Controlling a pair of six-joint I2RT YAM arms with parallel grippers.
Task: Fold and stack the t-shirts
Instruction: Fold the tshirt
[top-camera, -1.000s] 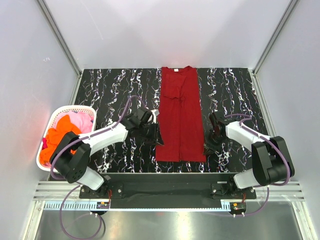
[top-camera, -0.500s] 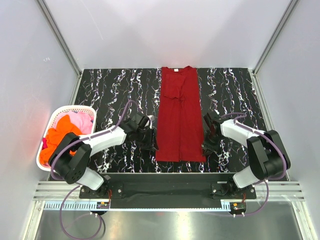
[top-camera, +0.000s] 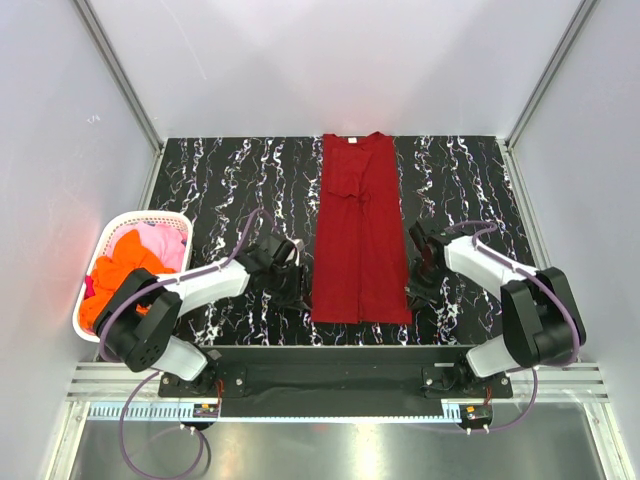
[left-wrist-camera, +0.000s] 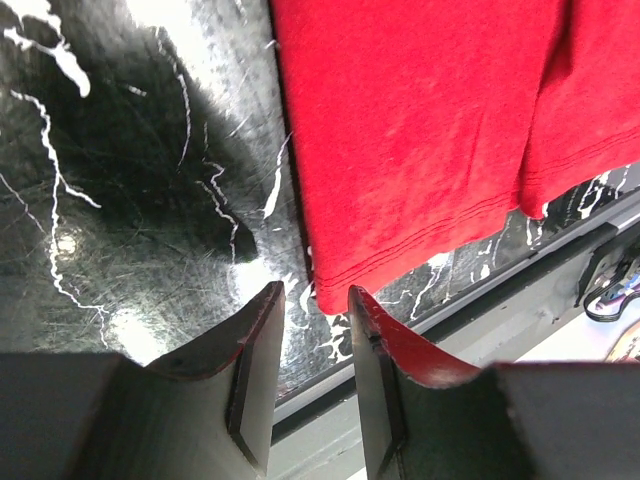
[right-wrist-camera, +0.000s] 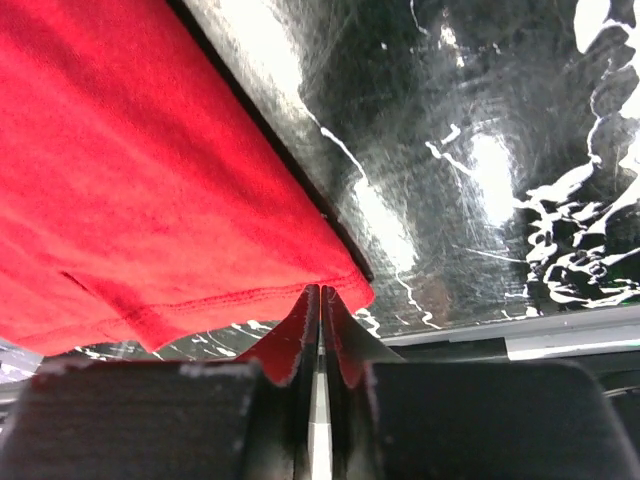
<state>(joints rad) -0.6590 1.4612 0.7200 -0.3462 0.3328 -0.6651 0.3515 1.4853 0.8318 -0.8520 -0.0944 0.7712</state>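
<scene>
A dark red t-shirt (top-camera: 360, 240), folded into a long narrow strip, lies flat down the middle of the black marbled table. My left gripper (top-camera: 300, 293) hovers just off the strip's near left corner with its jaws apart and nothing between them; the left wrist view shows that gripper (left-wrist-camera: 315, 292) just short of the hem of the t-shirt (left-wrist-camera: 420, 130). My right gripper (top-camera: 413, 291) sits at the near right corner. Seen from the right wrist, that gripper (right-wrist-camera: 320, 290) has its jaws almost together, tips against the hem of the t-shirt (right-wrist-camera: 130, 170), no cloth visibly pinched.
A white plastic basket (top-camera: 108, 237) stands at the table's left edge, holding an orange t-shirt (top-camera: 120, 268) and a pink one (top-camera: 167, 245). The table's near edge and metal rail (left-wrist-camera: 500, 310) run right below the shirt's hem. White walls close in three sides.
The left gripper has slid back toward the near left corner of the strip and opened wider. The right gripper has stayed at the near right corner, its jaws parting only a sliver.
</scene>
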